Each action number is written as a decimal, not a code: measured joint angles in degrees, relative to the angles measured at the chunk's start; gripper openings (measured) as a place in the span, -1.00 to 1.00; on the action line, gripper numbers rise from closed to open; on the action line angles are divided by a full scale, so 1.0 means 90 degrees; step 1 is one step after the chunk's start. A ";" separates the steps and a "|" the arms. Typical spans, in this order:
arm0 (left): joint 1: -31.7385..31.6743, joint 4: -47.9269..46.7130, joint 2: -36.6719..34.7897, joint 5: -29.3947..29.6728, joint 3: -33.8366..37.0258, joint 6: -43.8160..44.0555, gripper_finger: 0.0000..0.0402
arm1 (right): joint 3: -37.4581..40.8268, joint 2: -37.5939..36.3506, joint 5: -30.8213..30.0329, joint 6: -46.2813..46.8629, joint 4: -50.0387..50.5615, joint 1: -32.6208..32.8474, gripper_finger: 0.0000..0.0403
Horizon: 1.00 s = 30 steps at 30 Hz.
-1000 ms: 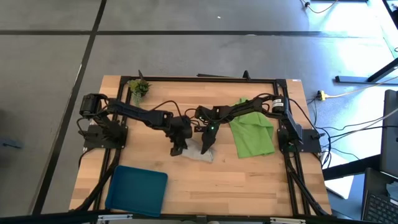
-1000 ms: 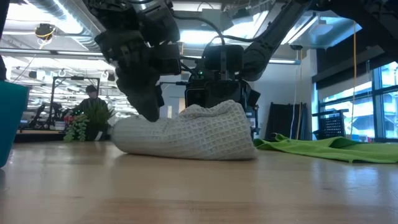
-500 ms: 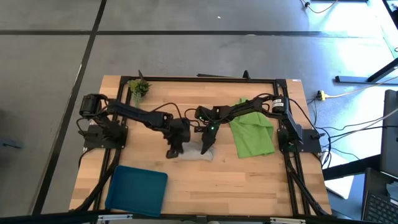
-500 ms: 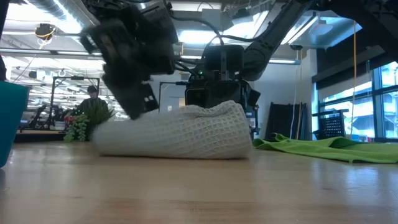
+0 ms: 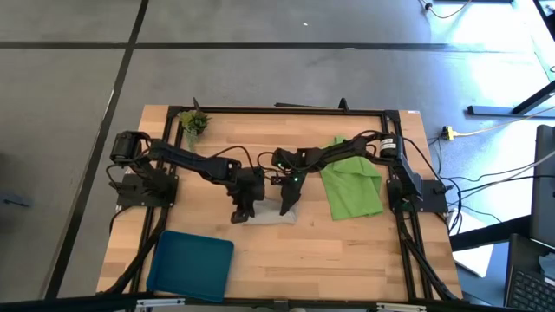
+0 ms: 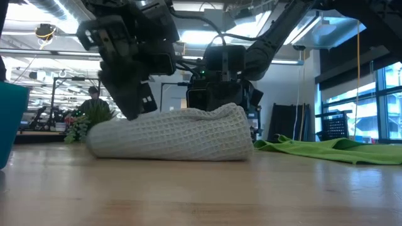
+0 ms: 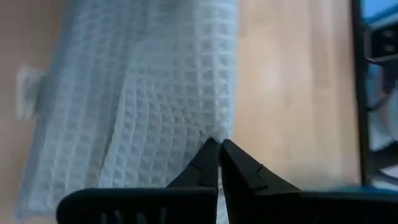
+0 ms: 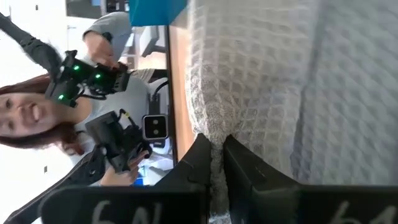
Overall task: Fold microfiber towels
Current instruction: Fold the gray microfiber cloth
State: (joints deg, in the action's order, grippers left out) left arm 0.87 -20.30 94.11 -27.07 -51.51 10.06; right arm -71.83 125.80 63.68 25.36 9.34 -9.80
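As it lies bunched, grey towel (image 6: 173, 133), waffle weave, rolled lengthwise

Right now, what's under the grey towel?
Bare wood table shows all around the grey towel. Both grippers, left and right, pinch its edges. Anything beneath its folds is covered.

The light grey towel (image 6: 173, 133), waffle-textured, lies bunched into a long low roll across the middle of the bench (image 5: 347, 251), its right end humped a little higher than its left. Off to its right, the lime green towel (image 5: 352, 186) is spread mostly flat but rumpled, one corner trailing toward the far edge. The two are near each other but apart.
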 joint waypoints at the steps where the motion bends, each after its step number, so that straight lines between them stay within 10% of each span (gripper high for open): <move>1: 0.0026 -0.0011 0.0000 -0.0086 0.0000 0.0003 -1.00 | -0.0002 -0.0005 -0.0092 0.0041 0.0000 0.0000 -0.88; 15: 0.0339 -0.0186 -0.0005 -0.0037 -0.0002 0.0044 -1.00 | -0.0019 -0.0019 -0.0916 0.0644 -0.0070 0.0013 -0.88; 30: 0.0315 0.0045 -0.0005 0.2191 0.0000 0.0885 -1.00 | -0.0027 -0.0032 -0.1115 0.0757 -0.0044 0.0146 -0.88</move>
State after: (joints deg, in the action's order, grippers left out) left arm 3.70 -19.90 94.06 -7.35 -51.51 18.03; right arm -72.07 125.51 53.65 32.18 8.95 -8.49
